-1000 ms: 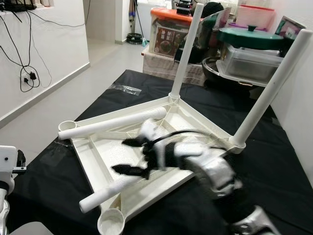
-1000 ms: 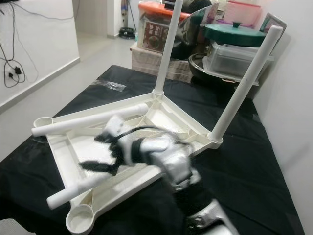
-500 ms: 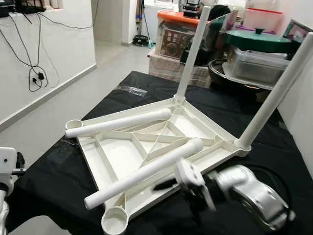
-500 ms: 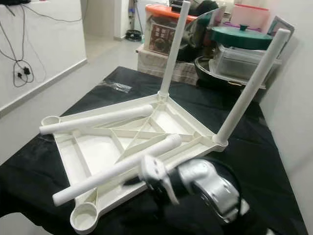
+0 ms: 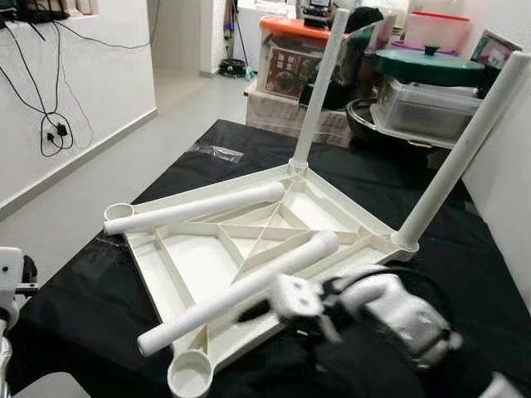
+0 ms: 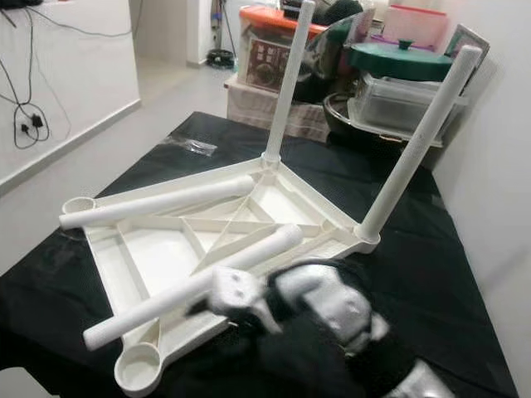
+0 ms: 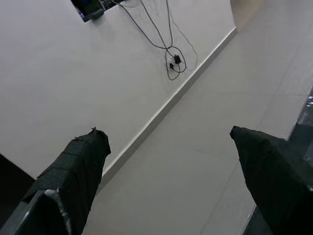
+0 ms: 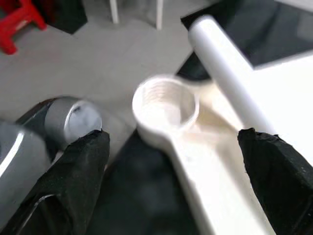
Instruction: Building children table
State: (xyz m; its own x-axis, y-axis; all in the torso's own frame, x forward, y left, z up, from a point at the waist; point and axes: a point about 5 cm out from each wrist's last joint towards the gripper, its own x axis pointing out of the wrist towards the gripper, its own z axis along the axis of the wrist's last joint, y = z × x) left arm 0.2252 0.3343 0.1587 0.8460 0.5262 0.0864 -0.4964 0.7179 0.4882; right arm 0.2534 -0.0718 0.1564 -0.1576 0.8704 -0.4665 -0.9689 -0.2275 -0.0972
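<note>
An upturned white plastic table top (image 5: 195, 261) lies on a black cloth. Two white legs stand upright in its sockets: one at the far corner (image 5: 319, 91), one at the right corner (image 5: 460, 145). Two loose legs lie across the top, one along the far-left edge (image 5: 195, 209), one on the diagonal (image 5: 241, 292). Empty sockets sit at the left corner (image 5: 119, 211) and the near corner (image 5: 189, 375). My right gripper (image 5: 257, 313) hovers open at the near edge beside the diagonal leg; its wrist view looks at the near socket (image 8: 164, 107). My left gripper (image 7: 166, 133) hangs open over the floor.
Storage boxes (image 5: 290, 54), a green-lidded pot (image 5: 427, 66) and tubs crowd the far end of the table. A white wall (image 5: 510, 174) stands close on the right. A clear plastic bag (image 5: 214, 151) lies on the cloth. Floor and a cabled wall (image 5: 50, 124) lie left.
My right gripper has pulled back from above the diagonal loose leg to the table top's near edge, then shifted a little left. The leg stays lying there. The camera shifted slightly.
</note>
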